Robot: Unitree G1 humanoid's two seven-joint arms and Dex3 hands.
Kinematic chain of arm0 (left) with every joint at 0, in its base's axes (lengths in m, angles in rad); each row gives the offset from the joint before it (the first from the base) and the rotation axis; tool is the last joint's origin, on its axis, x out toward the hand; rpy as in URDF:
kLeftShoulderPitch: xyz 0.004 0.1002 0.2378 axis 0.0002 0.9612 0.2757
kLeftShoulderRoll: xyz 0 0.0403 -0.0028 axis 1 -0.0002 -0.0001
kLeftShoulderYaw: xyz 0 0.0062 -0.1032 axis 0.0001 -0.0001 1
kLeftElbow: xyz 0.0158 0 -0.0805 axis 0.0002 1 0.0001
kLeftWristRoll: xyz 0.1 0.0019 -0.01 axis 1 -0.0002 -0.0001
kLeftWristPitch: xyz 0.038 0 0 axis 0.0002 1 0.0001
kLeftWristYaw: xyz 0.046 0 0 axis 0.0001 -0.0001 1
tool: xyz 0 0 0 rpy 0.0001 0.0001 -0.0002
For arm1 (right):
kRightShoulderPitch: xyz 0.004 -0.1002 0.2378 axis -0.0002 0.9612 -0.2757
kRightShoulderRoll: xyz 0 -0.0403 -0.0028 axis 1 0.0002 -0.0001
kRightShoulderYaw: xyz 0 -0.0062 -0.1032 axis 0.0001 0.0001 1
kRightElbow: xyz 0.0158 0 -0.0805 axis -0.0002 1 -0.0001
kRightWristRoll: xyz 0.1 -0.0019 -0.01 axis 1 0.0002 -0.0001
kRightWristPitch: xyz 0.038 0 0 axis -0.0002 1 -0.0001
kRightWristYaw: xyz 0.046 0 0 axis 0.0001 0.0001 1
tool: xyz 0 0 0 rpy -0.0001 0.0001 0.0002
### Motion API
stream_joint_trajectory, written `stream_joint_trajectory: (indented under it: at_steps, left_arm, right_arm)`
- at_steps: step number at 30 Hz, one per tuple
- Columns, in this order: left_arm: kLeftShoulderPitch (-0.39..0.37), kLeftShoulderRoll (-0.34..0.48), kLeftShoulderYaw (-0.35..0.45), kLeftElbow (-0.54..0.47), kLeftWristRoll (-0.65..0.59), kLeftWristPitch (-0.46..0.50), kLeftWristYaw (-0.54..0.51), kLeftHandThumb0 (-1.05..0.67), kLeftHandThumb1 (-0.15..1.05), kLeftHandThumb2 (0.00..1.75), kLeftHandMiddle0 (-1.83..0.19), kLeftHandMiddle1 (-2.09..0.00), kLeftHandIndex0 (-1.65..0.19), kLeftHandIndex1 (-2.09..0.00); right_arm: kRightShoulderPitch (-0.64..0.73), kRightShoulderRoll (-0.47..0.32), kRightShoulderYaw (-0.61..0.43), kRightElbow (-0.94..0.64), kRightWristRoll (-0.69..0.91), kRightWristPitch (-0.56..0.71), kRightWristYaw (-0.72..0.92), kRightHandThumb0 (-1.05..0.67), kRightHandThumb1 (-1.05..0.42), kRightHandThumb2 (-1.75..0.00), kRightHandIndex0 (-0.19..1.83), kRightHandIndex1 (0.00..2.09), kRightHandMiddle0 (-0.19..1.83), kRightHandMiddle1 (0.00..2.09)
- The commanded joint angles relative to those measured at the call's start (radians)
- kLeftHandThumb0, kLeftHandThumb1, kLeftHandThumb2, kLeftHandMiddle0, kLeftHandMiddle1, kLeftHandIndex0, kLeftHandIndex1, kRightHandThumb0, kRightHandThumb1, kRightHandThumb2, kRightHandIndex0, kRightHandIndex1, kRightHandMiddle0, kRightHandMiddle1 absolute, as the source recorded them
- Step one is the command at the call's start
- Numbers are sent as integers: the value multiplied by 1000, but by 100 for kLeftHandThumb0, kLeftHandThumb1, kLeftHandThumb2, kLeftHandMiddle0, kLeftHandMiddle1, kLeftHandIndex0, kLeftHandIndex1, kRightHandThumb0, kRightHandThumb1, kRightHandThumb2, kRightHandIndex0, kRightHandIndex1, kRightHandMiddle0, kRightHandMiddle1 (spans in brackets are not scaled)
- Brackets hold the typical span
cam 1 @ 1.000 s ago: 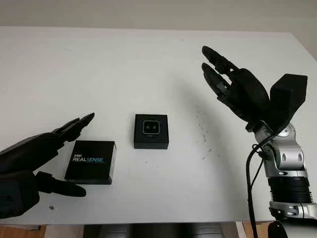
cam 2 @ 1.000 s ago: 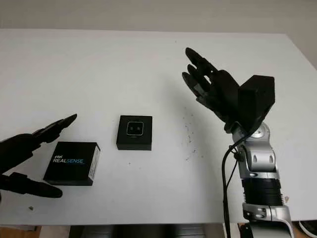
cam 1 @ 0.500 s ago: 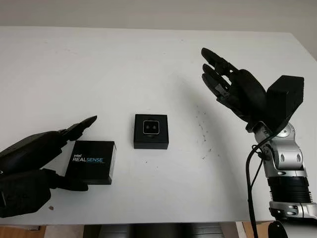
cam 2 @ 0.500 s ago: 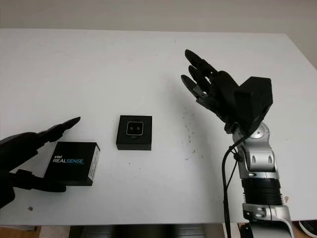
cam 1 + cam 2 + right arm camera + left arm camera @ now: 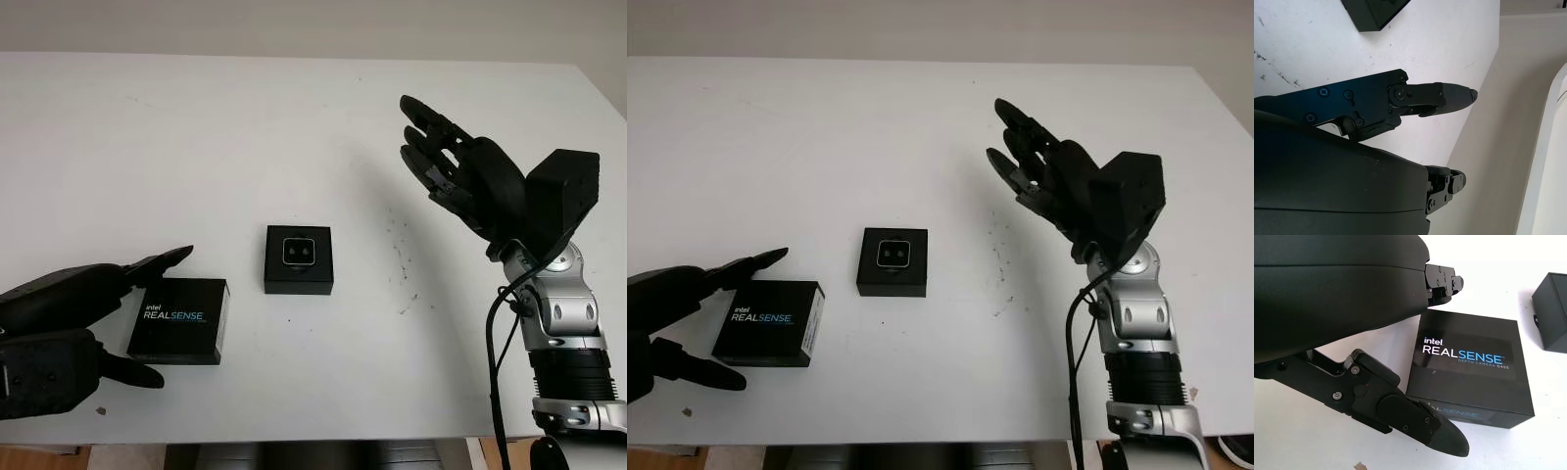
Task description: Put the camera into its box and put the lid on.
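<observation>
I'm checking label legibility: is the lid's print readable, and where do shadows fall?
Left wrist view: white-and-blue REALSENSE print on the black cardboard lid reads crisply, without glare. Left eye view: soft shadow under the open left hand; the raised, open right hand casts a soft, broad one on the table.

I see bright, even light across the white table [image 5: 196, 127], nearly blown out toward its far side, with no hard glare. Shadows are soft and short: a faint one hugs the near edge of the box [image 5: 299, 259] and the lid [image 5: 179, 320]. The lid's print reads crisply up close. The left hand [image 5: 1400, 411] looms large, its black shell swallowing detail.
</observation>
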Motion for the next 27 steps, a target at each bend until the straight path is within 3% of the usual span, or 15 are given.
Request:
stream_joint_trajectory:
  at_steps: [1,13,14,15,16,18,21,27]
  left_arm:
    - [-9,5,-16,4,11,3,9,-68,84,5,-9,-7,8,-4]
    - [-13,-52,-51,34,37,-22,110,-67,86,6,-25,-14,-6,-11]
    - [-10,-60,-50,36,36,-31,122,-66,86,6,-24,-21,-9,-11]
    - [-6,-67,-50,35,37,-35,131,-65,86,6,-10,-54,-14,-10]
    - [-3,-73,-50,34,35,-39,138,-64,86,5,-3,-71,-16,-9]
    - [4,-81,-52,34,33,-45,145,-62,84,5,4,-90,-20,-10]
    - [8,-79,-59,33,35,-36,134,-62,84,6,8,-99,-22,-10]
    - [6,-72,-75,35,34,-25,112,-63,83,5,5,-97,-24,-10]
  right_arm:
    - [1,0,-6,-17,9,-4,-1,-54,-105,-29,5,6,15,8]
    - [10,-9,-1,-17,-3,-31,-1,-51,-105,-30,7,7,16,8]
    - [10,-10,-2,-15,-1,-33,2,-50,-105,-30,7,7,16,8]
    - [9,-10,-2,-13,1,-36,5,-51,-105,-30,7,7,16,8]
    - [8,-10,-2,-12,1,-37,6,-51,-105,-30,7,6,17,8]
    - [6,-10,-2,-10,-1,-39,5,-52,-105,-29,7,6,18,8]
    - [5,-9,-5,-8,-1,-39,2,-53,-105,-28,7,6,18,9]
    - [6,-11,-5,-15,-8,-44,-1,-52,-105,-29,8,6,17,8]
